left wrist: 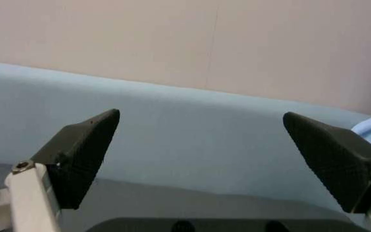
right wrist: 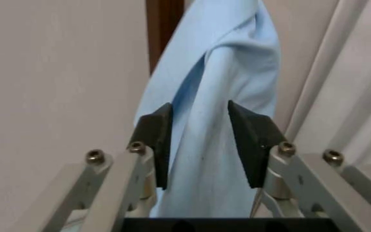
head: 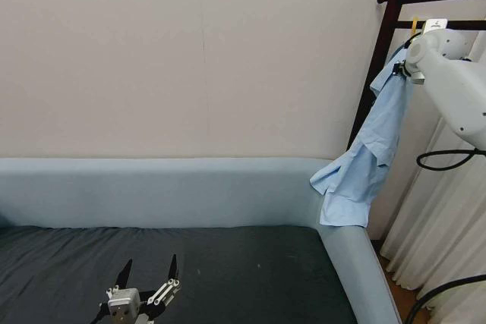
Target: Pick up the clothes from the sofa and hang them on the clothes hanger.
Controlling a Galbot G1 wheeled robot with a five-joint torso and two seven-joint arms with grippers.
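pick-up judged complete; hanging judged unfinished. the pale blue sofa (head: 190, 187), with its dark seat cushion (head: 228, 263), is shown below and left of the dark wooden clothes hanger (head: 385, 43). the light blue shirt (head: 364, 165) is held aloft beside the hanger's upright post, its hem draped near the sofa's right corner; whether any part is caught on the hanger cannot be told. the right tool (right wrist: 200, 125) is opening around a fold near the shirt's top. the left tool (head: 149, 265) is parked low over the seat cushion, its 2 fingers (head: 125, 269) spread wide and empty. release onto the hanger is what is left. room: a plain beige wall (head: 190, 51) behind the sofa; white curtains (head: 448, 218) beside the hanger.
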